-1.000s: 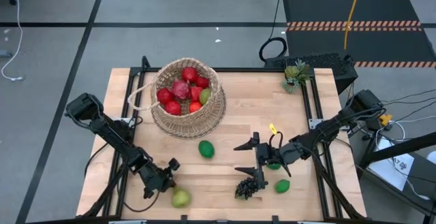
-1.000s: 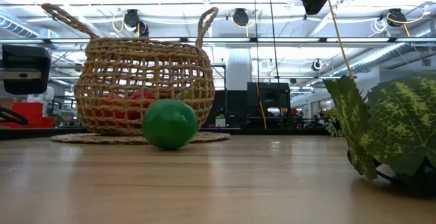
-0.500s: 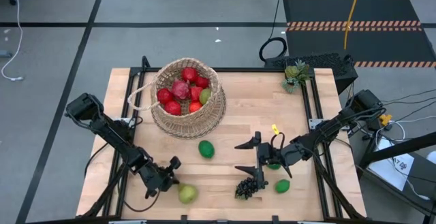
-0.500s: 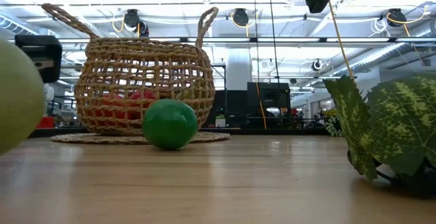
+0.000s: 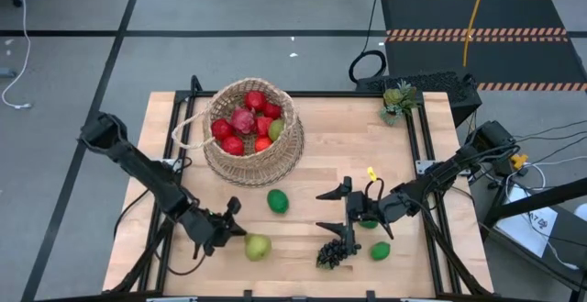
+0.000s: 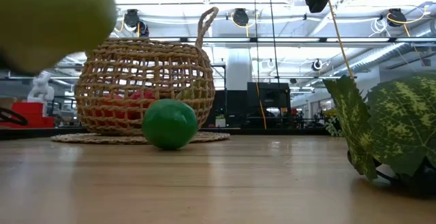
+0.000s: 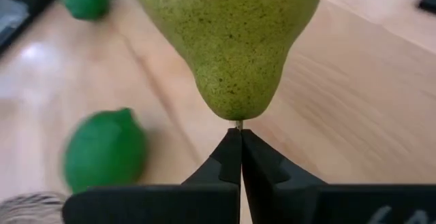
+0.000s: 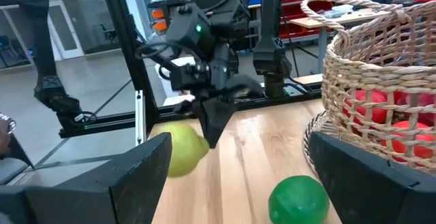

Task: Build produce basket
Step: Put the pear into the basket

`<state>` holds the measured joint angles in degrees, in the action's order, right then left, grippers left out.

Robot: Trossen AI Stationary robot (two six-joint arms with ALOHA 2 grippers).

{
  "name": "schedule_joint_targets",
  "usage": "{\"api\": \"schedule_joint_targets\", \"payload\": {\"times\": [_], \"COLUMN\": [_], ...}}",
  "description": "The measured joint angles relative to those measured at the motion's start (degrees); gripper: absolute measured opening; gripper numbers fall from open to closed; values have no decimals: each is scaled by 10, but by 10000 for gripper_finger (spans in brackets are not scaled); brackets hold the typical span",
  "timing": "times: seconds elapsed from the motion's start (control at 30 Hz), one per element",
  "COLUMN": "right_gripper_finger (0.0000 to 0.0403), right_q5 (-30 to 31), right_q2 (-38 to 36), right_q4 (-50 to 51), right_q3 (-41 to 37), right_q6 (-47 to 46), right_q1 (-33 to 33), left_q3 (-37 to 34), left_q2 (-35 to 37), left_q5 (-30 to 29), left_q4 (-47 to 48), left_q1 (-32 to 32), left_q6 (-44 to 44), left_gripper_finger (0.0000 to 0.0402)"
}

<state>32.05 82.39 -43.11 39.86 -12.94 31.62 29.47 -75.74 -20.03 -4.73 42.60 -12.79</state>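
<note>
Pear pinched by its stem near the table's front edge

The left gripper [image 5: 237, 235] holds the pear [image 5: 258, 246]; the right gripper [image 5: 337, 212] waits wide open over the front middle of the table.

This is a robotics lab or workshop in a large industrial hall. A wooden table [image 5: 404, 155] on a black metal frame stands on a grey floor [image 5: 83, 72] marked with black tape lines, beside a hazard-striped mat [image 5: 477, 34] and loose cables [image 5: 18, 63]. Behind it run ceiling pipes [image 6: 381, 54], hung lamps [image 6: 240, 16] and red storage bins [image 8: 320, 9].
</note>
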Motion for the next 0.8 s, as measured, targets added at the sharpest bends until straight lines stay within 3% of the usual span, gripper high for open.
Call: {"api": "schedule_joint_targets", "payload": {"times": [0.43,0.63,0.8], "right_gripper_finger": [343,343,343], "right_q5": [25,24,24], "right_q2": [0,0,0], "right_q4": [0,0,-9], "right_q3": [0,0,0], "right_q6": [-16,3,61], "right_q1": [-1,-18,-43], "left_q3": [1,4,54], "left_q2": [165,196,195], "left_q5": [-51,-53,-72], "left_q4": [79,84,145], "left_q1": [-67,-109,-129], "left_q6": [-91,-133,-176], "left_gripper_finger": [0,0,0]}}
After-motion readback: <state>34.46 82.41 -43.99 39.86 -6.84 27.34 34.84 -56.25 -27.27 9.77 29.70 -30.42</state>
